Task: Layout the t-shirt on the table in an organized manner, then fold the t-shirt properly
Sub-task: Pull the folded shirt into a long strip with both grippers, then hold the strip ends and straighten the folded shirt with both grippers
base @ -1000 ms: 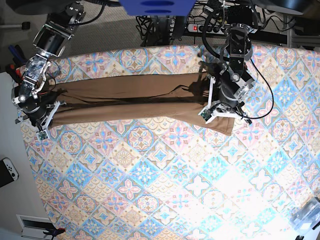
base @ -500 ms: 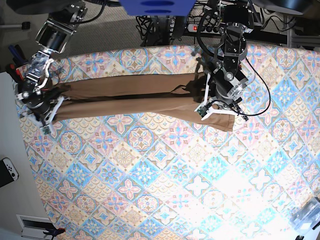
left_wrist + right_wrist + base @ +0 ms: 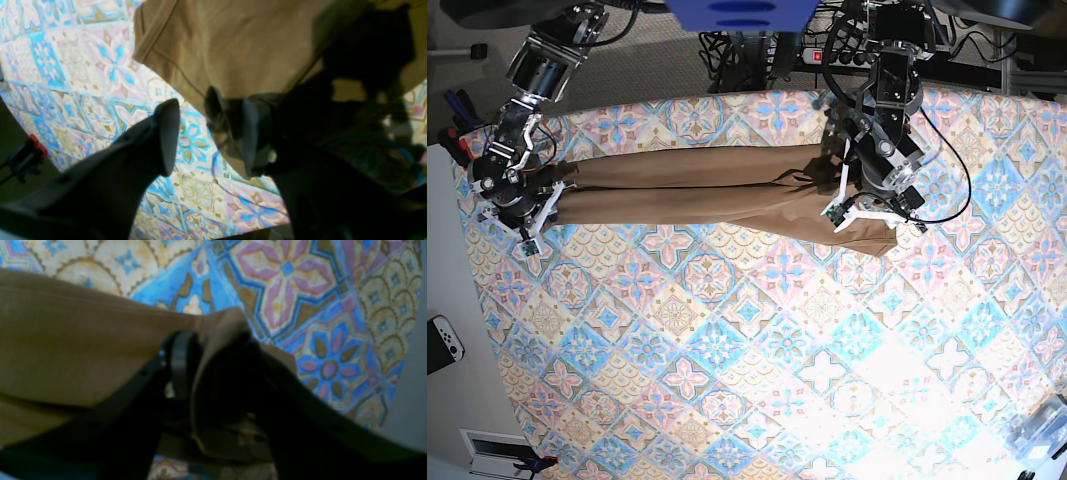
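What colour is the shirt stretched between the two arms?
The t-shirt is a plain tan-brown, with no print. It shows best in the base view.

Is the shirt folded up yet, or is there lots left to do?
Partly. The shirt already lies on the table as one long narrow band, so a lengthwise fold looks done. The left hand is open at one end. The right hand has cloth bunched between its fingers; whether it grips is unclear. Folding the band shorter is left.
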Controlling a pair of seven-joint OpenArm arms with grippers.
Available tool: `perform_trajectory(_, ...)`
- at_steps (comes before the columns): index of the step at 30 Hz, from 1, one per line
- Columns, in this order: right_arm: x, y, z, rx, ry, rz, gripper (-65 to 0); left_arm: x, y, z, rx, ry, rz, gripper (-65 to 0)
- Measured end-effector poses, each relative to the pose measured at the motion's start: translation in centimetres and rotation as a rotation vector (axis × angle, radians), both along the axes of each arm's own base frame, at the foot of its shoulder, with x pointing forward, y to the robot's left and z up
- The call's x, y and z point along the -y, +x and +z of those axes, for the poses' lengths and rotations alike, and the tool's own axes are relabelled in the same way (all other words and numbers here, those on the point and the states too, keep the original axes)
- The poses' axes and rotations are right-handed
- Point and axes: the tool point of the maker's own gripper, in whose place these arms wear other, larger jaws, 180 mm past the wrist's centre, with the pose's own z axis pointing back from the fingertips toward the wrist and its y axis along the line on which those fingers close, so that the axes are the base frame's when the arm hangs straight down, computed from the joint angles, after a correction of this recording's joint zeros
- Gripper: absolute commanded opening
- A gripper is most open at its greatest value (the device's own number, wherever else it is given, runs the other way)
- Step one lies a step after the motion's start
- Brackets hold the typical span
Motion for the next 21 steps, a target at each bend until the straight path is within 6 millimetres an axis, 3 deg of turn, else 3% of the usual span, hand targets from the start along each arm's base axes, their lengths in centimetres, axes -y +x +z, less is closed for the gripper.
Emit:
perform_trajectory(5, 0.0, 0.0, 0.0, 0.0, -0.003, 0.0, -37.0, 1.2, 0.0, -0.1, 0.001, -0.062, 0.038, -34.4)
perform_trajectory(9, 0.2, 0.0, 0.1, 0.0, -0.006, 0.0, -37.1, 1.0, -0.2, -0.2, 0.005, -0.121, 0.13, -34.4)
perform_trajectory(17, 1.7, -0.4, 0.6, 0.014, -0.01, -0.049, -37.1, 1.0, -0.2, -0.2, 0.005, -0.13, 0.147, -34.4)
perform_trajectory(21, 1.6, -0.4, 0.5, 0.014, -0.007, -0.049, -37.3, 0.4, -0.3, -0.2, 0.007, -0.132, 0.17, -34.4)
